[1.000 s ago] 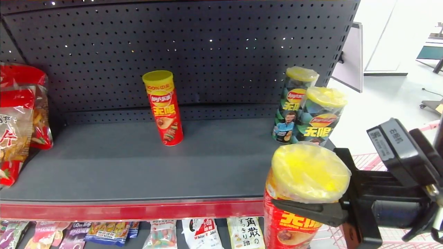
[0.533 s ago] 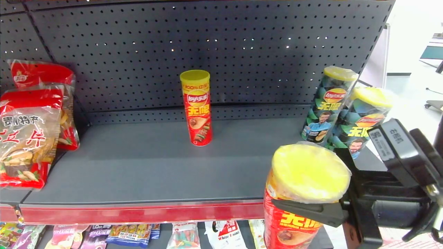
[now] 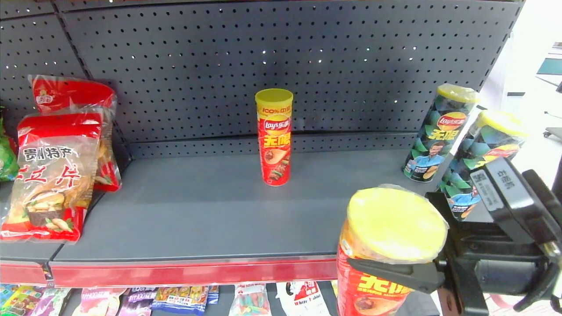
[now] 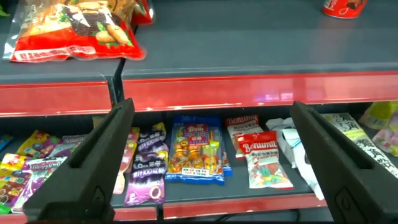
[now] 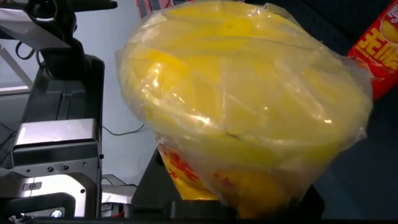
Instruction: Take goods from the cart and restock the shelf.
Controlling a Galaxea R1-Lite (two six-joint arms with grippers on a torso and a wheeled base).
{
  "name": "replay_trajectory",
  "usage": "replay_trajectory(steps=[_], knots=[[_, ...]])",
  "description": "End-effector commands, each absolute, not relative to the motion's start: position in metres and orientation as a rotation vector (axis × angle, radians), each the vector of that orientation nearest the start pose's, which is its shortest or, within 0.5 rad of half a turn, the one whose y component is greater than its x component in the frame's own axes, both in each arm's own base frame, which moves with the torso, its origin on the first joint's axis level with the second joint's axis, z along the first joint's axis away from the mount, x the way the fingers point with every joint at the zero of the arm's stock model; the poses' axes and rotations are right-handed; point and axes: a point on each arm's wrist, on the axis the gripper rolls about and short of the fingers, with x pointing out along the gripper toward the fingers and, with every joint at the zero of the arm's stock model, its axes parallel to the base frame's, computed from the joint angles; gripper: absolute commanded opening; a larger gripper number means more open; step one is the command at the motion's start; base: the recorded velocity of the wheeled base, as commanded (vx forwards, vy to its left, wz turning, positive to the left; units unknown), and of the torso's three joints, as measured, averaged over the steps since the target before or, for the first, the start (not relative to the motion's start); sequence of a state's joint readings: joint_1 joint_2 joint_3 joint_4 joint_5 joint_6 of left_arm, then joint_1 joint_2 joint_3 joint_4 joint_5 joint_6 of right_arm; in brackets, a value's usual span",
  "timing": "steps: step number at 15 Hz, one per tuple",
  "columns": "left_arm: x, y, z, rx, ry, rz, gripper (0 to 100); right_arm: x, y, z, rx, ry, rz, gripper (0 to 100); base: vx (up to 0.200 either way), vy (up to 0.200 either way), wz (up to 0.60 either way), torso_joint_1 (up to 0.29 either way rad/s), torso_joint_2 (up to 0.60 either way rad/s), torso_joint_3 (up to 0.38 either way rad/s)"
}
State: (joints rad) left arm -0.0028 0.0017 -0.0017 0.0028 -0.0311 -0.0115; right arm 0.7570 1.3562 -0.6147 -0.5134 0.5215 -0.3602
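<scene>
Red chip can | I am holding it off the shelf front, right gripper jaws pinching under its lid | left gripper jaws spread | placing step: I am aiming beside the standing can, upright.

a shop: pegboard-backed shelf stocked with snack bags and chip cans.

Upright red chip can (yellow lid) gripped just before the shelf.

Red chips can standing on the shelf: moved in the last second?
No. The red chips can stands at the same spot against the green chips cans; the whole view shifted, so the camera moved.
</scene>
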Motion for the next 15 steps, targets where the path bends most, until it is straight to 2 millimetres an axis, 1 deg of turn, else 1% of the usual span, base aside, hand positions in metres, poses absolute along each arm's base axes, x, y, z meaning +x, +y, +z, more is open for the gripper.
replay_trajectory(steps=[1, 7, 13, 15], knots=[[-0.0227, -0.0006, 0.0757, -0.012, 0.005, -0.034, 100, 0.1449, 0.1521, 0.2078, -0.337, 0.010, 1.302, 0, 0.000, 0.000, 0.00, 0.000, 0.00, 0.000], [-0.0227, -0.0006, 0.0757, -0.012, 0.005, -0.034, 100, 0.1450, 0.1517, 0.2087, -0.336, 0.002, 1.299, 0, 0.000, 0.000, 0.00, 0.000, 0.00, 0.000], [-0.0227, -0.0006, 0.0757, -0.012, 0.005, -0.034, 100, 0.1416, 0.1486, 0.2033, -0.338, 0.020, 1.302, 0, 0.200, 0.000, 0.00, 0.002, 0.00, 0.000], [-0.0227, -0.0006, 0.0757, -0.012, 0.005, -0.034, 100, 0.1410, 0.1480, 0.2031, -0.338, 0.020, 1.302, 0, 0.000, 0.000, 0.00, 0.000, 0.00, 0.000]])
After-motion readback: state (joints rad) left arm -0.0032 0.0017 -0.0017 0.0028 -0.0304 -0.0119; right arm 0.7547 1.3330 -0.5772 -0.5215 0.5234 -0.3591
